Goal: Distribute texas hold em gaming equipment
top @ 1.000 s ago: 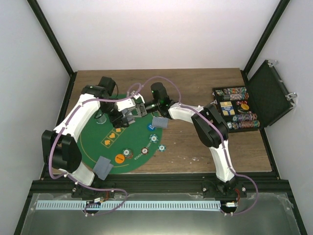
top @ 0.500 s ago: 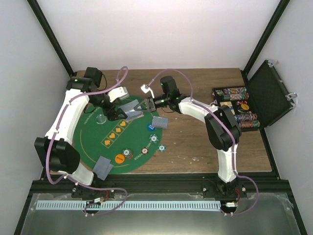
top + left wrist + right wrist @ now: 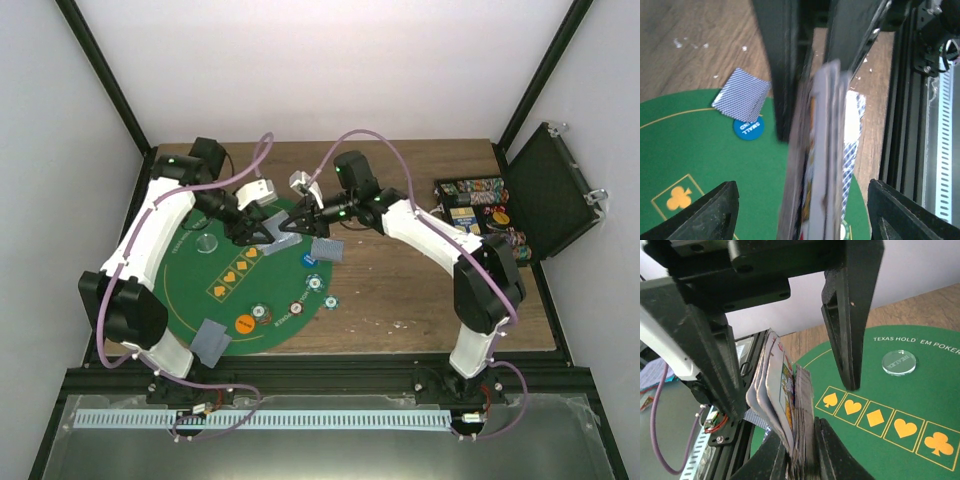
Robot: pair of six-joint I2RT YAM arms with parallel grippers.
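Above the mat (image 3: 195, 290), right hand (image 3: 802, 460) clamps the deck (image 3: 785, 415); left hand (image 3: 807, 210) gapes around it.

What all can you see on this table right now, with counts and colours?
felt mat: one, green, left half of the table.
card deck: one, grey-blue backs, held above the mat.
dealt cards: two small piles, grey-blue, one at the mat's right edge, one at its near edge.
loose chips: about six, blue, teal, red-white, orange, along the mat's right curve.
dealer button: one, clear, on the mat.
case: one, black, open, far right.
racked chips: many, mixed colours, in the case.
left fingers: two, black, open either side of the deck.
right fingers: two, black, shut on the deck.
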